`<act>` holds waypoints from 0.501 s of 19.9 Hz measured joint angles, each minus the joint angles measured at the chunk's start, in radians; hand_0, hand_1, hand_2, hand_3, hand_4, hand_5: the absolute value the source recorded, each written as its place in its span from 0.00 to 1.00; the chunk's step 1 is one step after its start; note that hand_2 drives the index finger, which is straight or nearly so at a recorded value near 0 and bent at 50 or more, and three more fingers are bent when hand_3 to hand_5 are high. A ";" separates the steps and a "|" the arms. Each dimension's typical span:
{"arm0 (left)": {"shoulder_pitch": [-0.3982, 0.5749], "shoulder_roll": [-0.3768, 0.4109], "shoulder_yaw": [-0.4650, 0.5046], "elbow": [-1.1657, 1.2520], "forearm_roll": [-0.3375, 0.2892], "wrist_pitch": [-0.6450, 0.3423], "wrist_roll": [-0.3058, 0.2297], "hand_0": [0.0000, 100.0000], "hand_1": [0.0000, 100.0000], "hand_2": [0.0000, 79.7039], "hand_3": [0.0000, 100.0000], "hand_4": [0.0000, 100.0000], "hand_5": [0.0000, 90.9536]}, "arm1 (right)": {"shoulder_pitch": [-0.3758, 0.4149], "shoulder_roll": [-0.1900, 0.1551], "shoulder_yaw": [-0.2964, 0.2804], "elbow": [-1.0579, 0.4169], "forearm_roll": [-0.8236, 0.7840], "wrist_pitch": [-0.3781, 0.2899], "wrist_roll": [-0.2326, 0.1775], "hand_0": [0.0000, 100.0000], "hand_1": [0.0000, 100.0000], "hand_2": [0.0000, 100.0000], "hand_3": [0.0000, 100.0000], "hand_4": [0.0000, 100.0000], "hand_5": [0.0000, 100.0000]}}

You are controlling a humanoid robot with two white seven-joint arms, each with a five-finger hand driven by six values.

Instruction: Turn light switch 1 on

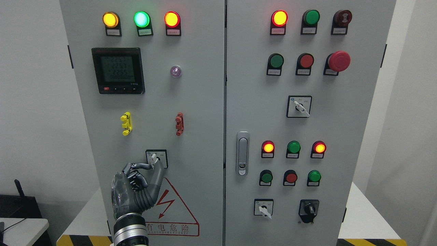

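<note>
switch: light switch 1, small white rotary knob on a square plate, low on the cabinet's left door, above the warning triangle.
left robot hand: fingers curled, thumb and forefinger tips pinched at the knob; contact looks likely, firm grasp cannot be told.
right arm: out of view.
risk: the slim knob may slip from the fingertips, leaving it half turned; over-rotation could pass the wanted position.
surface: smooth grey painted metal, lamps lit above.
room: pale walls, hazard-striped base.

Left hand fingers pinching rotary switch knob.
</note>
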 measured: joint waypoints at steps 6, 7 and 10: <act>-0.009 0.000 -0.002 0.001 0.000 0.016 0.002 0.20 0.56 0.70 1.00 1.00 0.96 | 0.000 0.000 0.000 0.000 0.000 0.000 0.000 0.12 0.39 0.00 0.00 0.00 0.00; -0.009 0.000 -0.002 0.001 0.000 0.023 0.002 0.20 0.56 0.70 1.00 1.00 0.96 | 0.000 0.000 0.000 0.000 0.000 0.000 0.000 0.12 0.39 0.00 0.00 0.00 0.00; -0.011 0.000 -0.003 0.001 0.000 0.035 0.002 0.20 0.56 0.71 1.00 1.00 0.96 | 0.000 0.000 0.000 0.000 0.000 0.000 0.000 0.12 0.39 0.00 0.00 0.00 0.00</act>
